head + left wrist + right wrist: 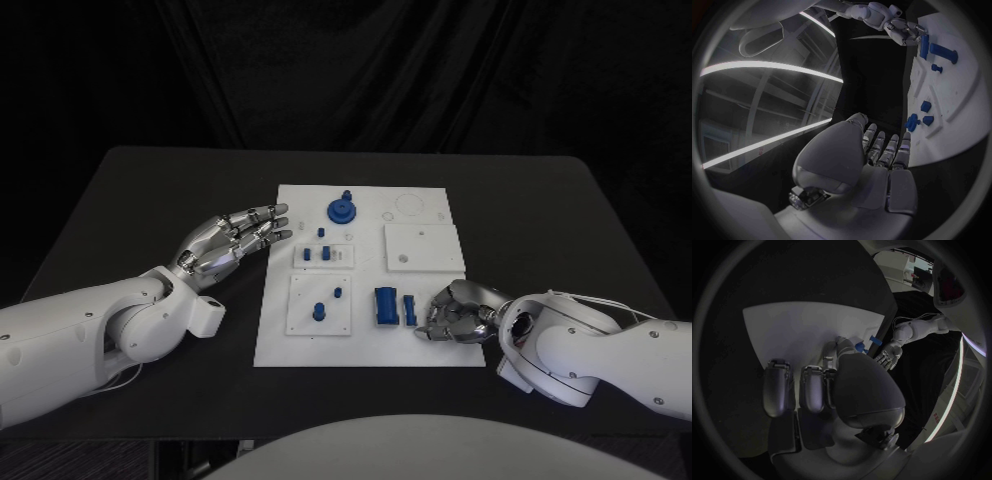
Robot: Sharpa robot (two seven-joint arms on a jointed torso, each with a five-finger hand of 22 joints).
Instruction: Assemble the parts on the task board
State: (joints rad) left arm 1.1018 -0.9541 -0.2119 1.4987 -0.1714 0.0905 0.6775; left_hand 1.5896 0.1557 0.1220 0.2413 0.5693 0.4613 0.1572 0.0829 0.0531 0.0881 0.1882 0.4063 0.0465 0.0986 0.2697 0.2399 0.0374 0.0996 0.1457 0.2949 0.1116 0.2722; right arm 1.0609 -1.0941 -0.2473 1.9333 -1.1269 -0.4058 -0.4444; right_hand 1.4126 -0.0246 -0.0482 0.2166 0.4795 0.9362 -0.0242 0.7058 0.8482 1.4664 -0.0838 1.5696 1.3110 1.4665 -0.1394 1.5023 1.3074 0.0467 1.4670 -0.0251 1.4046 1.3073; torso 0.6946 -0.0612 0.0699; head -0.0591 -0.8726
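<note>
Left silver hand (235, 238) beside white rectangular task board (433, 352), fingers straight, together, empty. Right silver hand (459, 312) curled at small blue plastic parts (389, 305) (grip unclear) on board's near-right.

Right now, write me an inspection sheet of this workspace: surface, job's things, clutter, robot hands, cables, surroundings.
Surface: black table, with the white task board in its middle.
Job's things: round blue part at the board's far end; small blue parts on white insets; blue block beside the right robot hand.
Clutter: nothing seen.
Robot hands: left robot hand holds nothing, fingers straight, beside the board's left edge; right robot hand curled over the board's near right part; whether it holds a part cannot be told.
Cables: thin wires on the right arm.
Surroundings: dark curtain behind the table.
</note>
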